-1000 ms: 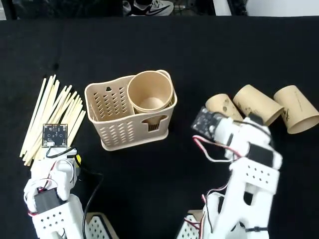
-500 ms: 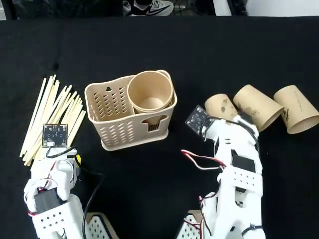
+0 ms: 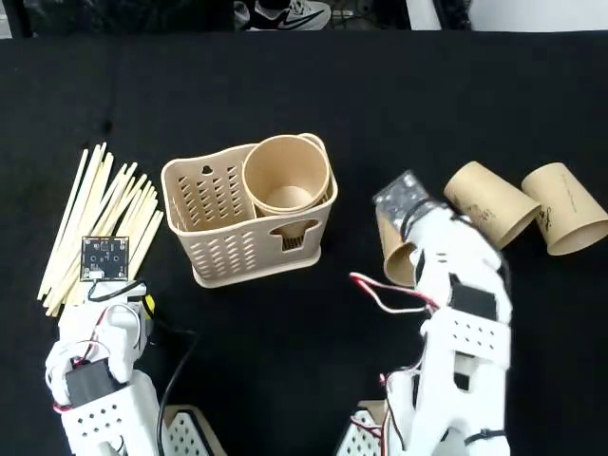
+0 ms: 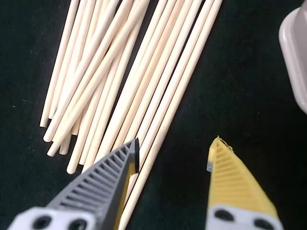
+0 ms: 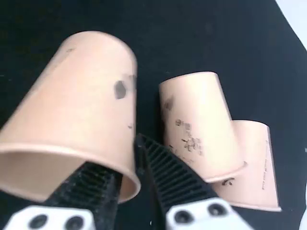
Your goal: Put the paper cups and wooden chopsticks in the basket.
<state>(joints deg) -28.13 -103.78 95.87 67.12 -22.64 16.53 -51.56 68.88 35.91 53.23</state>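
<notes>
Right gripper (image 5: 132, 158) was clamped on the rim of a paper cup (image 5: 81, 105), one finger inside the mouth and one outside, with the cup tilted. A second cup (image 5: 199, 124) and a third cup (image 5: 254, 163) lay on their sides just beside it on the black table (image 3: 380, 95). The basket (image 3: 214, 249) stood apart, toward the other arm, with nested cups (image 3: 285, 173) upright filling one end. Left gripper (image 4: 172, 148) was spread wide with nothing held, over the near ends of the chopsticks (image 4: 129, 72) piled beside the basket.
</notes>
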